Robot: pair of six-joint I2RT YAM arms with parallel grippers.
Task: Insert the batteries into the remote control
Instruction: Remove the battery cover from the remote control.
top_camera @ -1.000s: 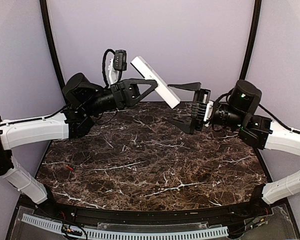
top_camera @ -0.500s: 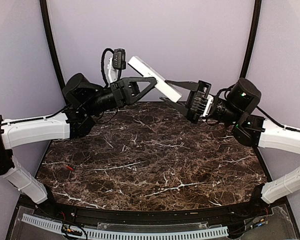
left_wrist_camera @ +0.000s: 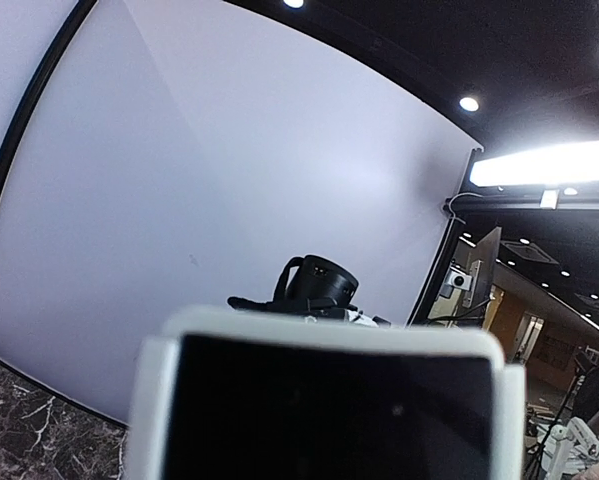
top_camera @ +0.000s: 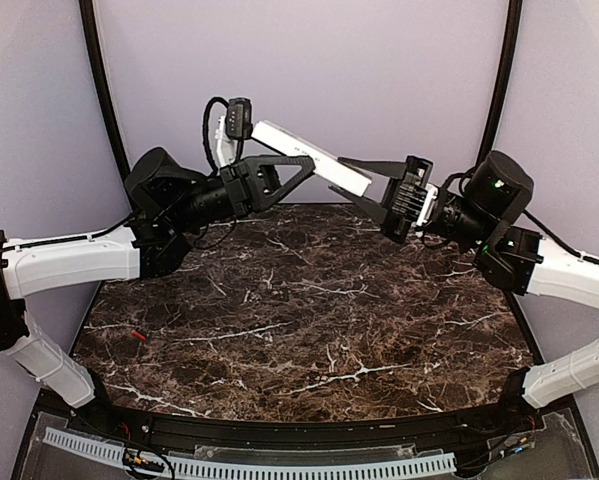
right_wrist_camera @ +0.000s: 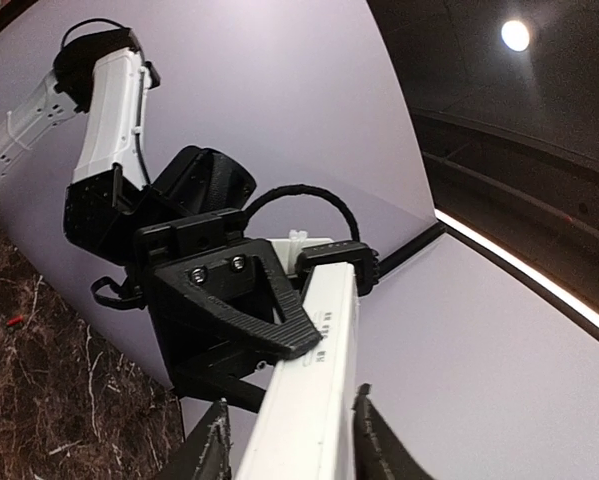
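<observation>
Spreading across the bottom of the scene, the dark marbled desk [top_camera: 309, 300] carries almost nothing of the task. The work is up in the air above its far edge. The left arm [top_camera: 69, 262] and the right arm [top_camera: 569, 280] reach toward each other there.

Between them hangs the remote control [top_camera: 282, 136], a white bar tilted down toward the right, clear of the desk. The left tool [top_camera: 304, 165] is closed on it about midway along. The left wrist view is filled by the remote's dark end. The right tool [top_camera: 349, 181] is partly open, one finger on each side of the remote's lower end. In the right wrist view both fingers flank the bar closely, but I cannot tell whether they touch it.

One battery [top_camera: 136, 337], a small red sliver, lies on the desk near its left edge, well apart from both tools. No other cell shows.

By my judgement the task is early. The remote is lifted and presented, no battery is picked up, and the loading itself is all left to do.
</observation>
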